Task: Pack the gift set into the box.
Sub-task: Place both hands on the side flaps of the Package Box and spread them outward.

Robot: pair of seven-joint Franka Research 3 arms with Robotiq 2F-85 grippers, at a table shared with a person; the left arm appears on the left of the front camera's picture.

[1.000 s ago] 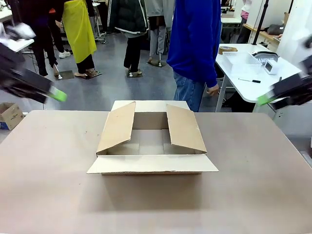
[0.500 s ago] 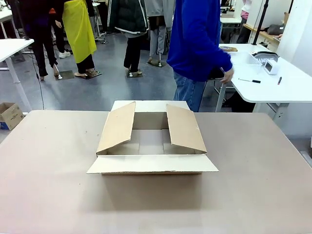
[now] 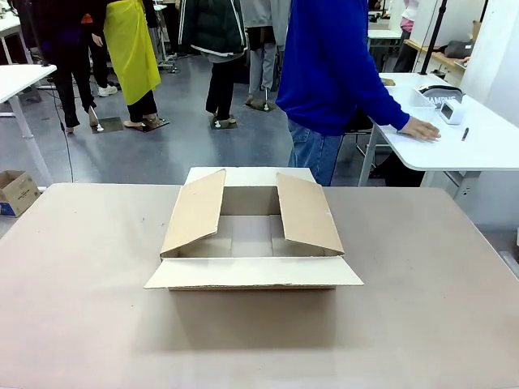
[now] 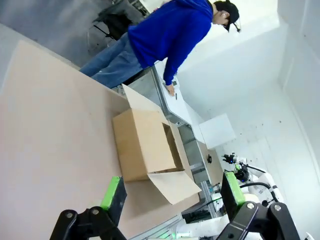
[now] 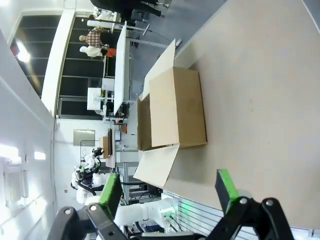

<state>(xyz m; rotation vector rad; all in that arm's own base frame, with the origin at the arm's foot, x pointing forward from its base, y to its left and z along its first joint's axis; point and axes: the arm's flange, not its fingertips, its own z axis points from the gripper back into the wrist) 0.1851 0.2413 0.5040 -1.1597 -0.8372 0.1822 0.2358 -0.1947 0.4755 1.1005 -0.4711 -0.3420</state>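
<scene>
Person's hand [image 3: 420, 130] now flat on side table [image 3: 486, 152]; box [image 3: 253, 273] unmoved.

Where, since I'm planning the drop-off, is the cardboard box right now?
In the front view the box sits at the middle of the table, flaps open, with the person in blue standing beyond it.

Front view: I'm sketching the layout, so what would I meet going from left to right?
small carton → big open box → person's hand, resting on the side table
</scene>
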